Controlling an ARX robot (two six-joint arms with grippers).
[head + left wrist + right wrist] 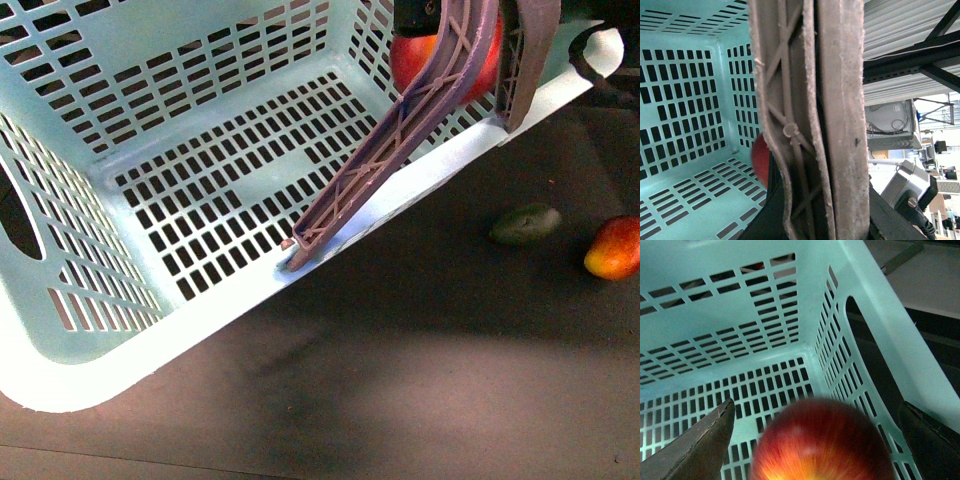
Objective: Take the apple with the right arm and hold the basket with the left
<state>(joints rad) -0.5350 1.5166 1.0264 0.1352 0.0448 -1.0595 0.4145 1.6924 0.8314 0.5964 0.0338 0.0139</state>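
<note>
The left pincer [825, 215] is pressed together on the two brownish-mauve handles [840, 100] of the basket [200, 330]. The handles stand side by side between its dark fingers [771, 205] and fill the middle of the left wrist view.

The right pincer [816, 407] has its two dark fingers [700, 450] spread to either side of the apple [825, 442]. The apple sits right between them, red with yellow streaks and blurred. Thin slivers of basket floor show between fruit and fingers near the tips, and the widest part of the apple is cut off by the frame. I cannot tell whether this pincer pinches the apple or merely flanks it.

Beyond the apple, farther from this pincer, lie the slotted mint floor and the corner where two slotted walls meet. Pincer and apple are inside the basket's outline, close beside the raised handles.

Farther still, outside the basket and down to the right of the right pincer in the front view, are a dark green avocado [525, 223] and an oblong red-and-yellow fruit [613, 248]. They lie near each other, not touching, on the dark surface [420, 380].
</note>
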